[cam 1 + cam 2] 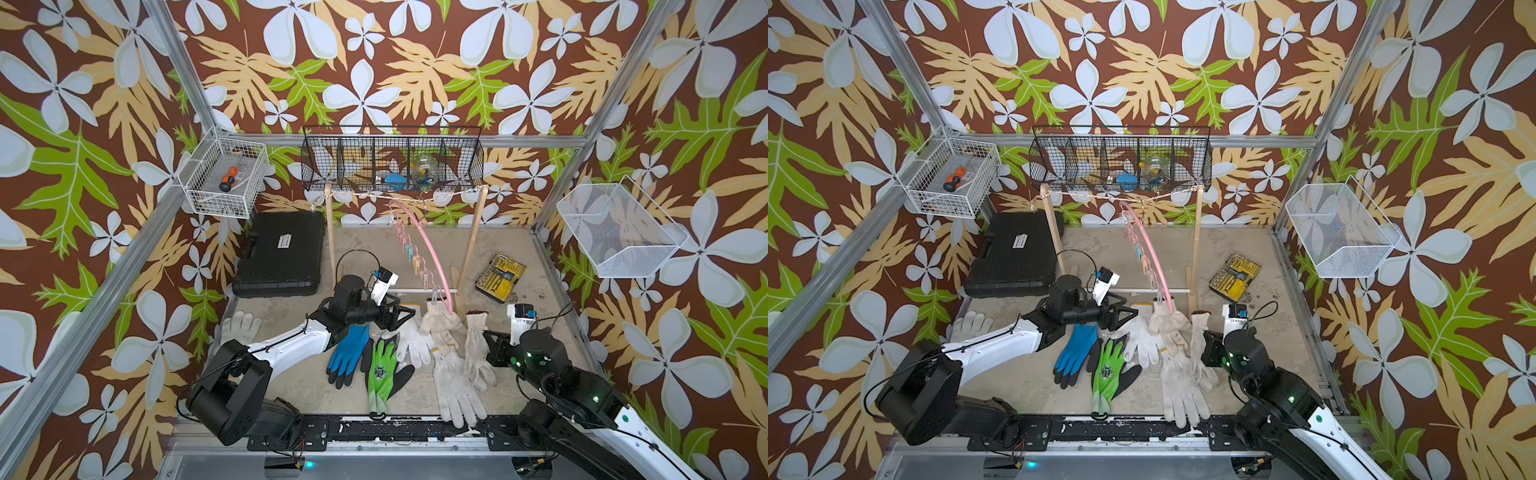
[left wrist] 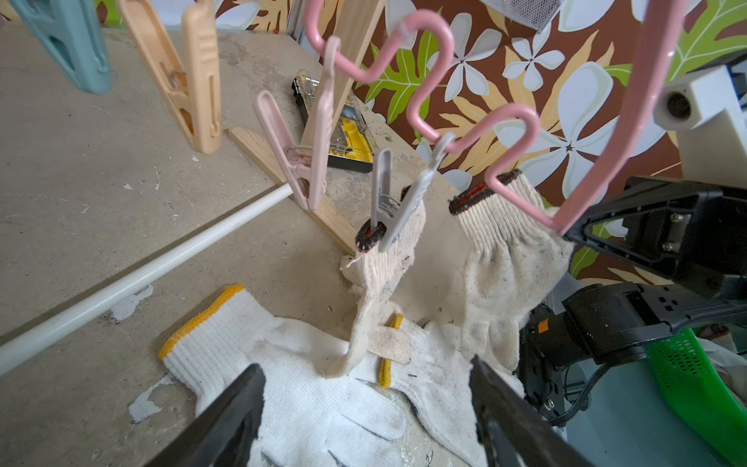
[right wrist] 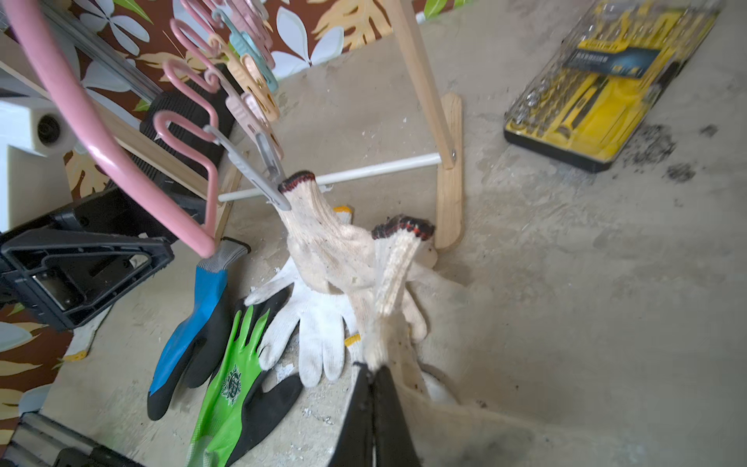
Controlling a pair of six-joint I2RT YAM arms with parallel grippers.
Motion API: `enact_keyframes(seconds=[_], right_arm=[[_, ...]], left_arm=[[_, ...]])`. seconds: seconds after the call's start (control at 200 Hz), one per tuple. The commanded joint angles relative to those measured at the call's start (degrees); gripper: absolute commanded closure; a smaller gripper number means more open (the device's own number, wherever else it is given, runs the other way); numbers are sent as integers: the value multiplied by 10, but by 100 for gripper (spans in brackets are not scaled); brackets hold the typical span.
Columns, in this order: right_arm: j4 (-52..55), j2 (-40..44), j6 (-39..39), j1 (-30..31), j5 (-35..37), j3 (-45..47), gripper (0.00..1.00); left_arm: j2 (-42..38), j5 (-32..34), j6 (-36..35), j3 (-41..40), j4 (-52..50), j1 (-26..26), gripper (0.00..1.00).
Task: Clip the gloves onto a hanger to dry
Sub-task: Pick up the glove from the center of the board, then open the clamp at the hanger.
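Pink plastic: the hanger (image 1: 432, 253) hangs from the string of the wooden rack (image 1: 330, 232) at the centre of both top views, arch tilted, pastel clips strung along its wavy bar. At its low end the grey clip (image 2: 398, 210) bites the black-and-red cuff of a beige knit glove (image 2: 372, 283), which droops from it onto the pile.

Just beside it a second beige glove (image 3: 394, 267) stands cuff-up. It is pinched a little below the cuff by the right gripper (image 3: 372, 372), jaws clamped tight on the knit. The cuff sits close to the hanger's end; whether they touch cannot be told.

Left gripper (image 2: 366, 364): jaws spread wide, holding nothing, poised over the white gloves (image 2: 283, 364) with yellow cuffs. Contact unclear.

Lower centre of the top views, flat on the table:
- blue-and-black glove (image 1: 349, 349)
- green-and-black glove (image 1: 382, 370)
- more beige gloves (image 1: 455, 382)

A lone white glove (image 1: 239, 326) lies apart at the left. Black case (image 1: 282, 253) sits upper left of the table, yellow bit set (image 1: 500, 276) at the right.
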State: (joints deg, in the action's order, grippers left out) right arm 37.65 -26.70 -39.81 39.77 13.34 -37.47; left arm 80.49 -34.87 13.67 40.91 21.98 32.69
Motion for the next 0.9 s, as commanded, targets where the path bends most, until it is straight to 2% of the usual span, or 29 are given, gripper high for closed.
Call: enact_keyframes(seconds=[0.0,0.165,0.325,0.45,0.681,0.896], right_arm=[[-25,-9,71,0,55,-14,100],[-111,-60,148,-34,7,-7,100],[-193,-93,216,-166,-151,10,100],[-255,-119,246,-233,-219,22,100],[-387,-200,292,-271,-305,41,100],[-528,-268,286,-315,-420,65,100]], left_arm=[[-12,-32,13,-5,36,-1,19],[-17,-50,16,0,46,-2,20],[-4,-81,48,-5,92,-25,23],[20,-102,51,7,109,-31,25],[67,-101,52,45,127,-31,27],[105,-77,31,82,118,-31,30]])
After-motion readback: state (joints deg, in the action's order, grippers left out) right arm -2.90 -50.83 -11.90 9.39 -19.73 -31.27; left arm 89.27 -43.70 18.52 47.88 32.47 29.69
